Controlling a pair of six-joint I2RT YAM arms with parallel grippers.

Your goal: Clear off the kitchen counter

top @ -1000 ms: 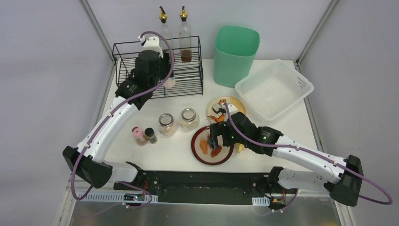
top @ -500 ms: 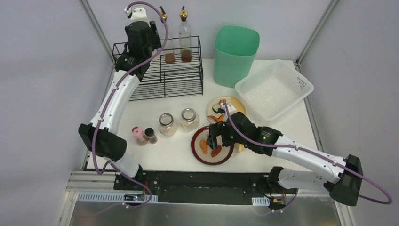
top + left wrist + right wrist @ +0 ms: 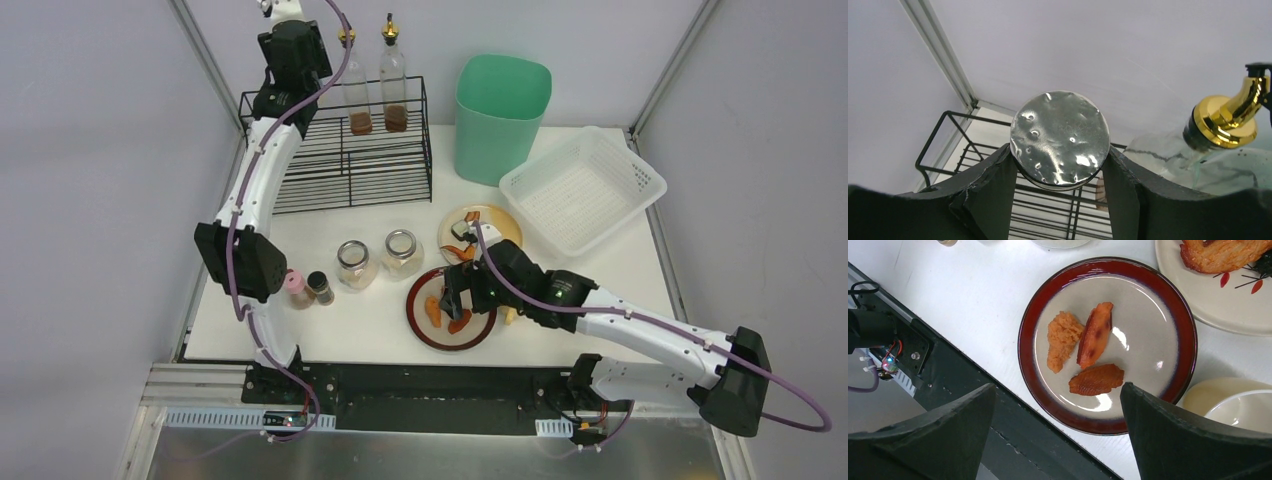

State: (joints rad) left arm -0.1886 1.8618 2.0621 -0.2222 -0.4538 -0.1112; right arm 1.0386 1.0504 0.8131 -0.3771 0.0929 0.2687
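The counter (image 3: 370, 320) is seen as a big flat white top, matte and smooth, with grey rails (image 3: 668, 262) along its sides. It fills the middle of the top view, and plenty is left sitting on it.

A black wire rack (image 3: 340, 160) is parked in the far left corner, a green bin (image 3: 502, 115) at the far edge, and a white mesh basket (image 3: 583, 188) in the far right corner.

The left gripper (image 3: 288, 40) is held up over the far left corner of the rack, clamped on a round thing with a dimpled silver top (image 3: 1059, 137). What's under that top can't be made out. The right gripper (image 3: 1058, 387) is spread wide above a red-rimmed plate (image 3: 1108, 345) near the middle of the near edge, touching nothing. Three orange bits of food (image 3: 1095, 337) are left on that plate. A cream plate (image 3: 487, 222) with scraps is set just behind it.

One jar (image 3: 355, 263) and another jar (image 3: 402, 250) are stood side by side left of the plates. Two gold-spouted bottles (image 3: 352, 90) (image 3: 393, 80) are kept at the back of the rack. A pink shaker (image 3: 294, 287) and a dark shaker (image 3: 320, 287) are found together near the left edge.
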